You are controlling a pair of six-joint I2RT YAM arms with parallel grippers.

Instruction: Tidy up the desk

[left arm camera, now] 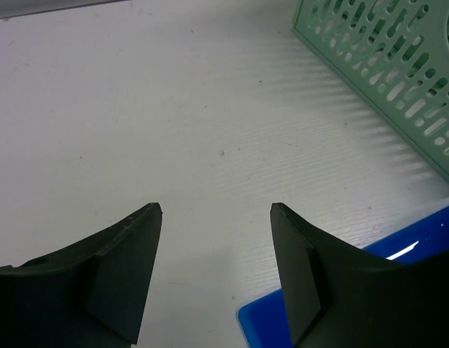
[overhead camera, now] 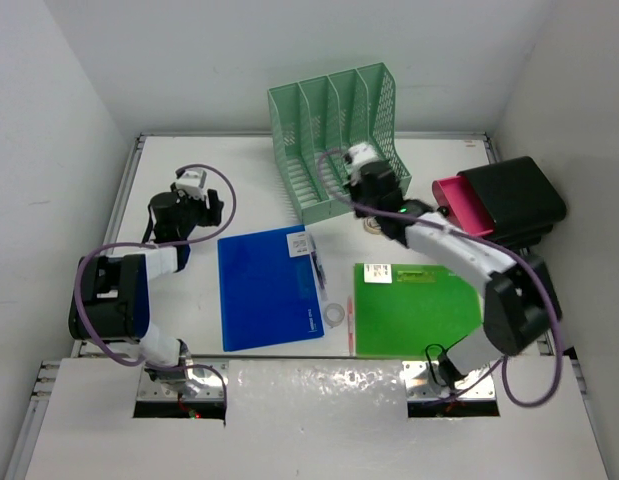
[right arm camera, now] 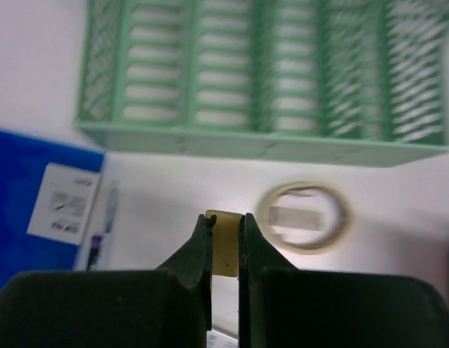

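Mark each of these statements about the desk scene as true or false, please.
1. The left jaws stand open with nothing between them. True.
2. The right jaws are open and empty. False: they pinch a small tan piece.
3. The blue folder lies left of the green folder. True.
4. Both folders stand in the mint-green rack. False: they lie flat on the desk.

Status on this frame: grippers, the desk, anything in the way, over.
Left gripper open, empty, over bare desk. Right gripper shut on small tan item before file rack. Blue folder, green folder, tape roll lying loose. No obstruction seen.
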